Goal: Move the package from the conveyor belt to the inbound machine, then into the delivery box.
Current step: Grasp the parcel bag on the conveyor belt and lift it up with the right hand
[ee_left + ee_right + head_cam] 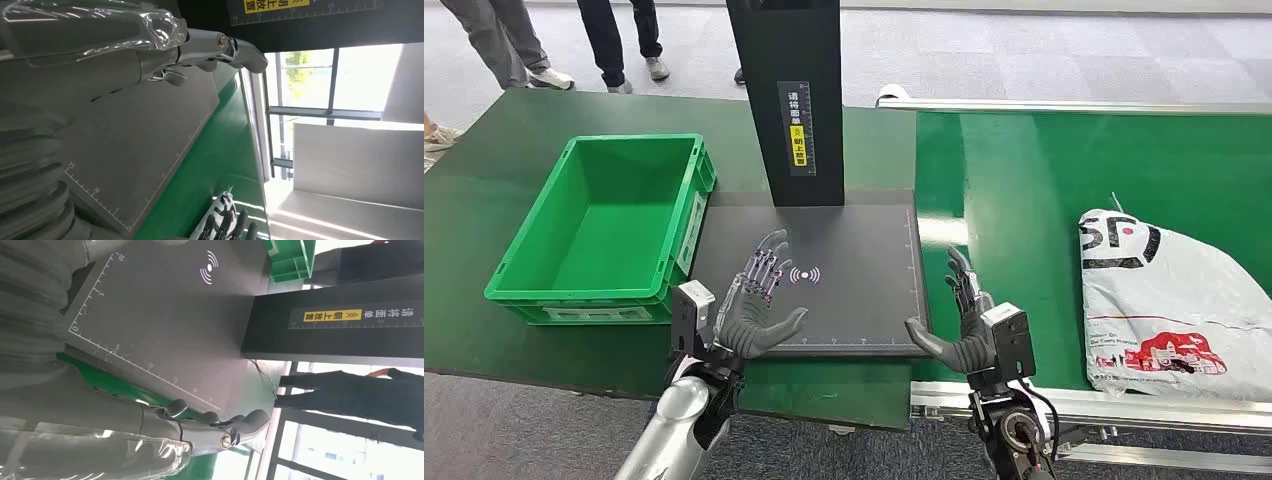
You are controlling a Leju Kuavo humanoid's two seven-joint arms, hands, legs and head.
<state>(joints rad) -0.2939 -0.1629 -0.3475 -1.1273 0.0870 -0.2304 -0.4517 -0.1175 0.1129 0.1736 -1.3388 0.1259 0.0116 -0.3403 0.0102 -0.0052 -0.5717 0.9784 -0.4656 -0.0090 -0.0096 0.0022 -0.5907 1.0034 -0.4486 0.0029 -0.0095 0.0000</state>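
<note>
both robot hands spread, holding nothing: left robot hand over the dark scanner plate, right robot hand lower centre; white package at frame right.

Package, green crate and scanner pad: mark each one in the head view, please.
package [1169,305], head view, middle of the white bag on the belt.
green crate [576,298], head view, near rim.
scanner pad [864,270], head view, bare dark surface right of the wireless symbol.
</note>
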